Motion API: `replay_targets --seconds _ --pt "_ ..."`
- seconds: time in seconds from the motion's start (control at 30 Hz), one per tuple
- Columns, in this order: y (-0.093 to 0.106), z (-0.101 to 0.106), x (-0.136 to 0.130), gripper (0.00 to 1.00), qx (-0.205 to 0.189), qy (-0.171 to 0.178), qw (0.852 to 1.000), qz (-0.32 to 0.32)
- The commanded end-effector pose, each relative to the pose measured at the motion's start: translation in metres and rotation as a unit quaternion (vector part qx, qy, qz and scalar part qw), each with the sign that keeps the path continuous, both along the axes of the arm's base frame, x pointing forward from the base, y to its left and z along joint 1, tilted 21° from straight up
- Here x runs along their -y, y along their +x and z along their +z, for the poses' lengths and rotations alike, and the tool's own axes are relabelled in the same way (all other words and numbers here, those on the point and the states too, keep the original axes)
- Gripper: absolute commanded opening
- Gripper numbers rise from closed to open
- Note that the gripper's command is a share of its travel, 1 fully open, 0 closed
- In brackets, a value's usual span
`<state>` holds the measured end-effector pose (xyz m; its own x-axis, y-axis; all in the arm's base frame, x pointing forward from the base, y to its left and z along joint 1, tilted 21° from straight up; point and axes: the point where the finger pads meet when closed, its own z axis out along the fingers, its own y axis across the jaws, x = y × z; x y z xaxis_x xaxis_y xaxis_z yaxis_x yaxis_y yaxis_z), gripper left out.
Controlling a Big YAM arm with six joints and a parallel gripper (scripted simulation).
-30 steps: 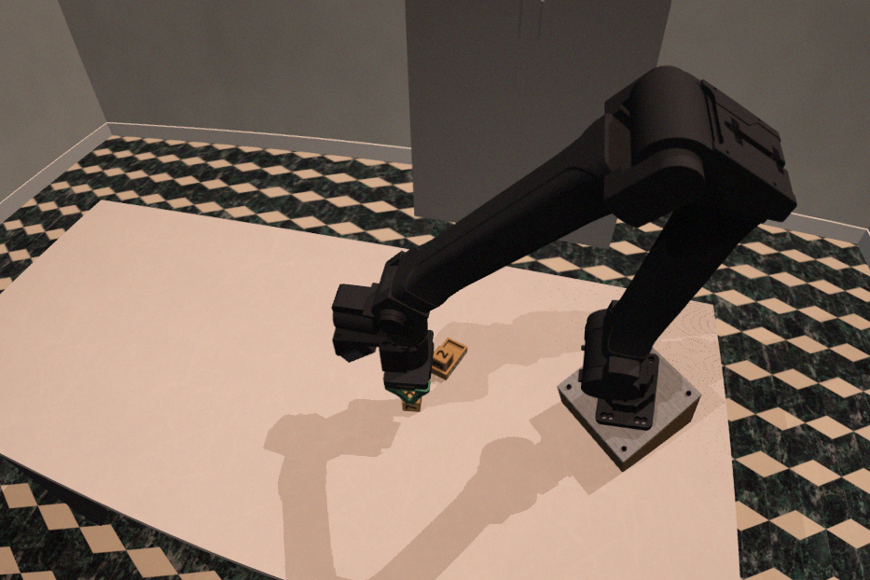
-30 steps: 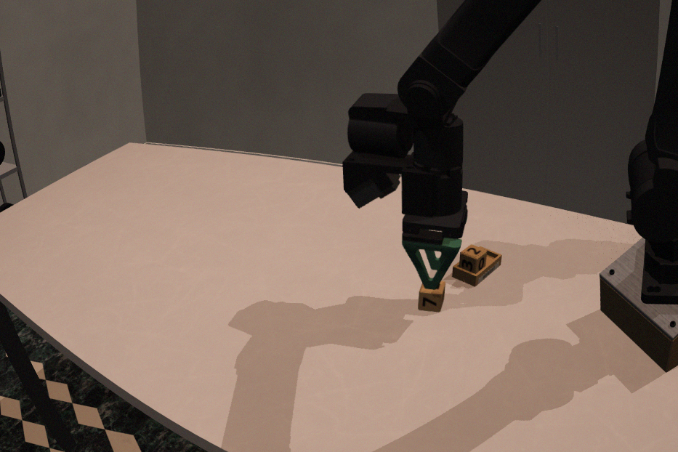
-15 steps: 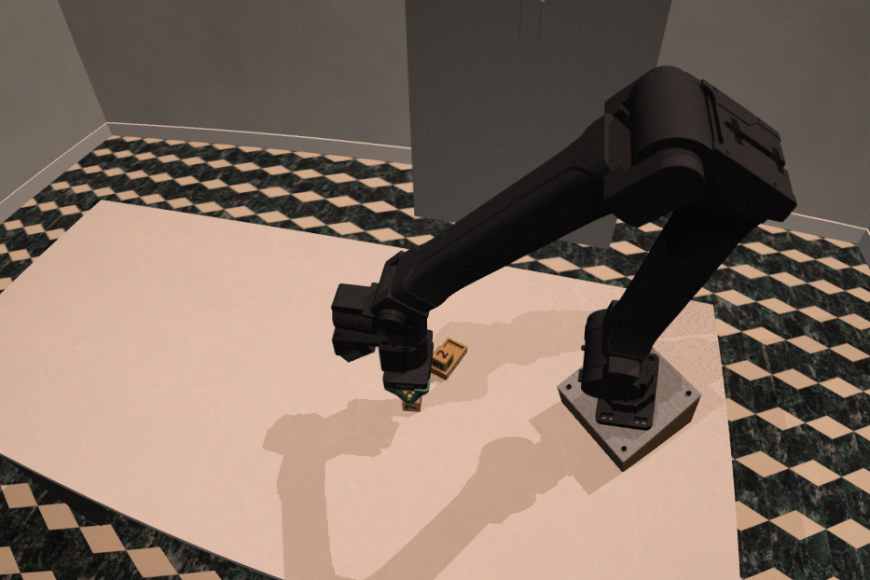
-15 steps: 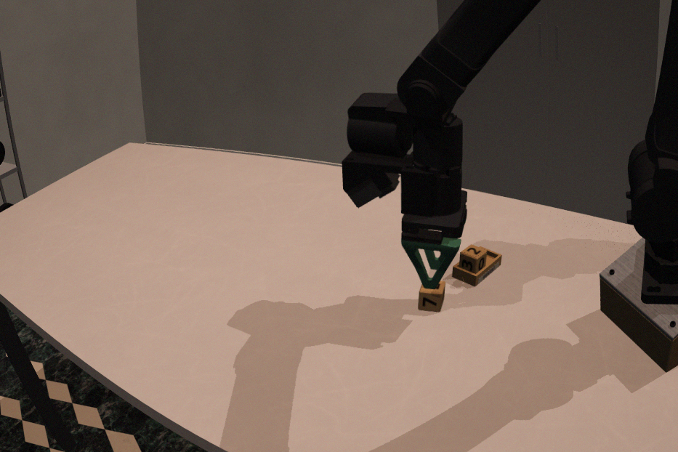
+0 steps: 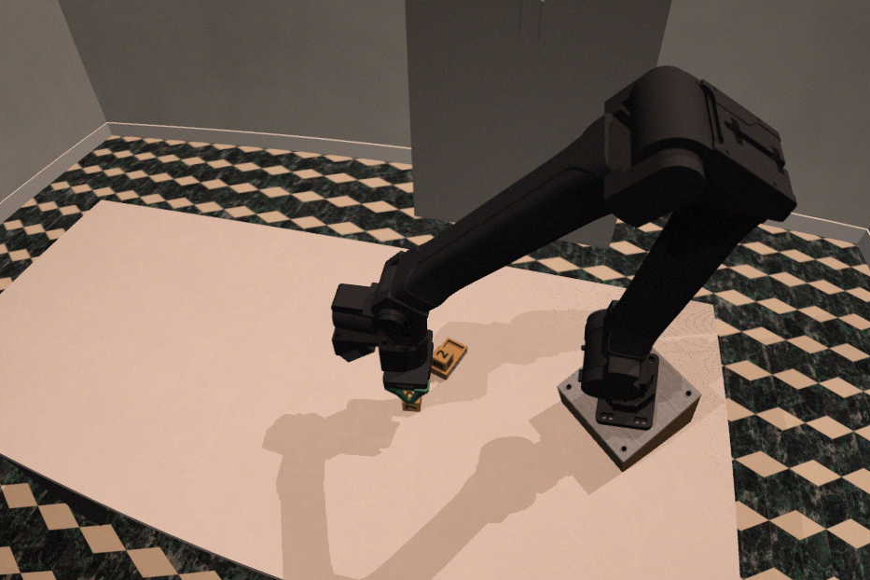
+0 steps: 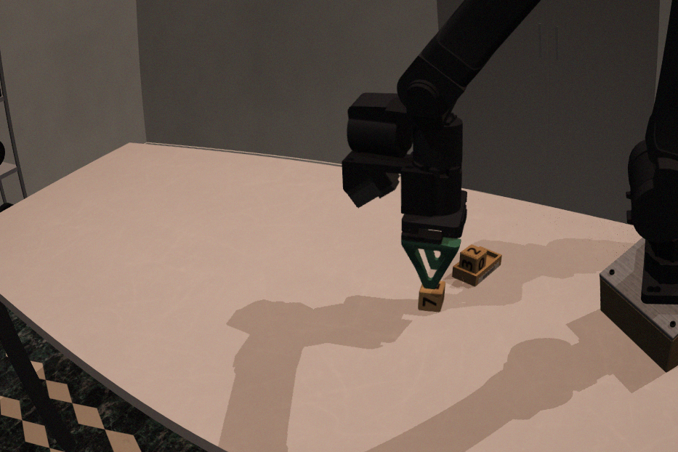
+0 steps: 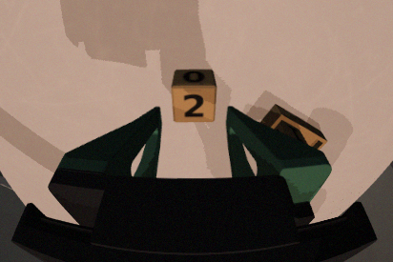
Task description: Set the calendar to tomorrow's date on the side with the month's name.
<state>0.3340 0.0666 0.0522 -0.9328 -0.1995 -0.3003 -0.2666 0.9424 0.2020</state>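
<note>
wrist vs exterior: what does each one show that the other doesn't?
Wrist only: the loose cube has 2 on its top face, and the gripper jaws stand apart on either side of it with slim gaps. Exterior only: a 7 on that cube's side, and a second cube sitting in the tray. Both: the loose cube is on the table, outside the tray.
</note>
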Motion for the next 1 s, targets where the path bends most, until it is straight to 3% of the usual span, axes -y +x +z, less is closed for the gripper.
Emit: replay_targets --seconds 0.0,0.6,0.97 --pt "0.015 0.008 -0.006 0.45 0.009 0.001 1.0 0.003" --pt "0.015 0.007 -0.006 0.45 0.012 0.001 1.0 0.002" --pt "0.005 -0.014 -0.008 0.45 -0.002 0.0 1.0 0.002"
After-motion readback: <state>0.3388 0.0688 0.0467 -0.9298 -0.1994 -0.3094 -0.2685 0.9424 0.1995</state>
